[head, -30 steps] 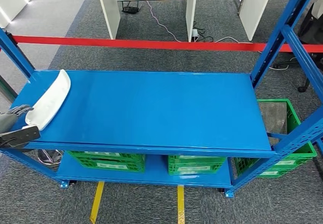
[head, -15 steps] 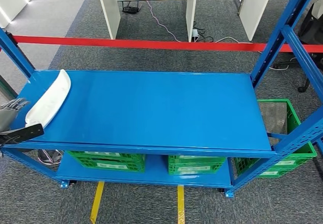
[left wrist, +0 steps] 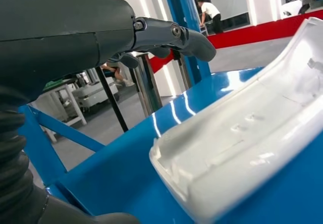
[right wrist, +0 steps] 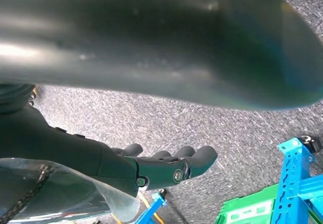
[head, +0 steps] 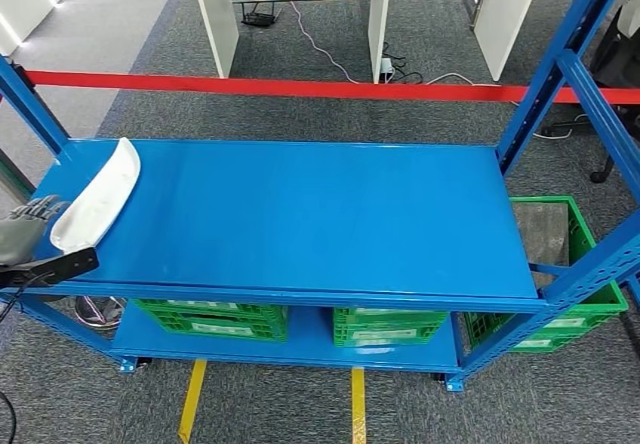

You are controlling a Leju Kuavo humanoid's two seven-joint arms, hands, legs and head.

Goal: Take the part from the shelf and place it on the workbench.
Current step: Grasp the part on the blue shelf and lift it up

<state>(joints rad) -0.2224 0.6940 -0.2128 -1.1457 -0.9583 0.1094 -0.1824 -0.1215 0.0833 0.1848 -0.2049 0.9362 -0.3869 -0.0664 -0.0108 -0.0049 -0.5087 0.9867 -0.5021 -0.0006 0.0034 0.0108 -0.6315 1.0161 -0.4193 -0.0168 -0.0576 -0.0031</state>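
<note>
Lying diagonally on shelf (head: 302, 214), white part (head: 96, 197), left hand (head: 26, 226) released beside it, fingers apart.

The robot's left hand (head: 29, 226) reached in low at the left edge of the head view, its grey fingers (head: 39, 207) extended forward and slightly spread, holding nothing. Seen from the left wrist, the hand (left wrist: 114, 30) stretched out nearly straight from its ribbed cover, the fingertips (left wrist: 194, 42) apart from any surface. The right hand (right wrist: 152, 166) hung at the robot's side, its dark fingers (right wrist: 198, 158) held side by side, gently curved and empty above the floor.
</note>
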